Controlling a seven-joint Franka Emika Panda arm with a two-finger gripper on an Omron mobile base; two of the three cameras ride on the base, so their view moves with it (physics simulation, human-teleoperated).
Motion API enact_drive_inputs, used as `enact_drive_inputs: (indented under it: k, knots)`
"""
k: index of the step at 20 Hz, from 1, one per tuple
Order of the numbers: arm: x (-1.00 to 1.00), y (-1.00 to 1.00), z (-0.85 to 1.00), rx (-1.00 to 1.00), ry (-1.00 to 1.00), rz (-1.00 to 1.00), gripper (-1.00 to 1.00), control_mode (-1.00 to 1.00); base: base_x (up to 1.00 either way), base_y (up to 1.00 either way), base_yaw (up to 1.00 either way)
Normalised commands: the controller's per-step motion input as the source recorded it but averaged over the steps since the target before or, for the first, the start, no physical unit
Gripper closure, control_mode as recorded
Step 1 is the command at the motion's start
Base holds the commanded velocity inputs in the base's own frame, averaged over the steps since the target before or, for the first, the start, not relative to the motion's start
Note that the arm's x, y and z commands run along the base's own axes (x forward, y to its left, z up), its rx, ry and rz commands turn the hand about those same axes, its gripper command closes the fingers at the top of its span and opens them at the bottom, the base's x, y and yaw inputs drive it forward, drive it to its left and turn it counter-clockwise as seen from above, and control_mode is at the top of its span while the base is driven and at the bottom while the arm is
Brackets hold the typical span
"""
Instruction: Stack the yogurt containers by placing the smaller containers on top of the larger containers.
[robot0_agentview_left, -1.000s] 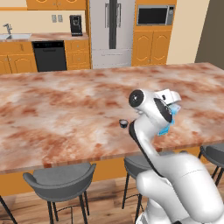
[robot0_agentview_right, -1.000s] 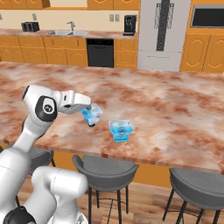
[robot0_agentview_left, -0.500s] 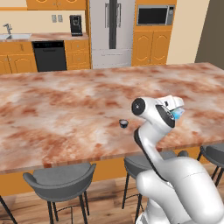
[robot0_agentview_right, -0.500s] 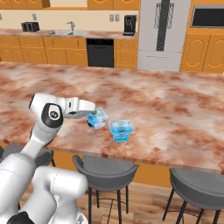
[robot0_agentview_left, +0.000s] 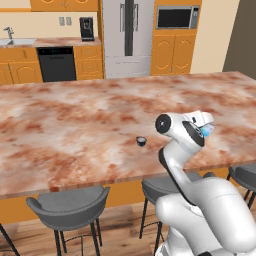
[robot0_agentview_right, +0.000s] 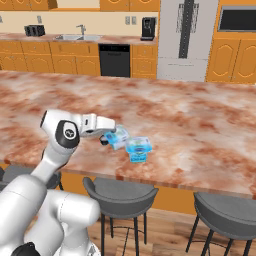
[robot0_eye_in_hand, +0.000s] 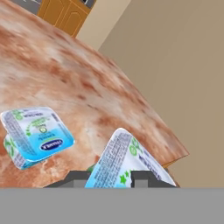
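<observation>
A small blue yogurt pack (robot0_agentview_right: 116, 137) is gripped between the fingers (robot0_eye_in_hand: 109, 178), carried tilted above the table (robot0_agentview_right: 200, 120) just beside the larger pack (robot0_agentview_right: 138, 148). It should be levelled and centred over the larger pack's lid before being released. Three containers are counted: two blue packs and one dark cup (robot0_agentview_left: 141, 141), the packs close together.

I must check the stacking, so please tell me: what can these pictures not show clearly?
- Claw fingertips: right base view, hidden behind the held yogurt pack.
- Held pack's lower end: hand view, cut off at the bottom.
- Dark cup: left base view, too small for detail.
</observation>
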Motion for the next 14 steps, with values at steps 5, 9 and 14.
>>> enact_drive_inputs:
  k: [5,9,14]
  knots:
    - [0.02,-0.11,-0.1,0.0,0.0,0.0,1.0,-1.0,0.0,0.0,0.0]
    - [0.03,-0.08,-0.1,0.0,0.0,0.0,1.0,-1.0,0.0,0.0,0.0]
    - [0.08,-0.07,-0.09,0.0,0.0,0.0,1.0,-1.0,0.0,0.0,0.0]
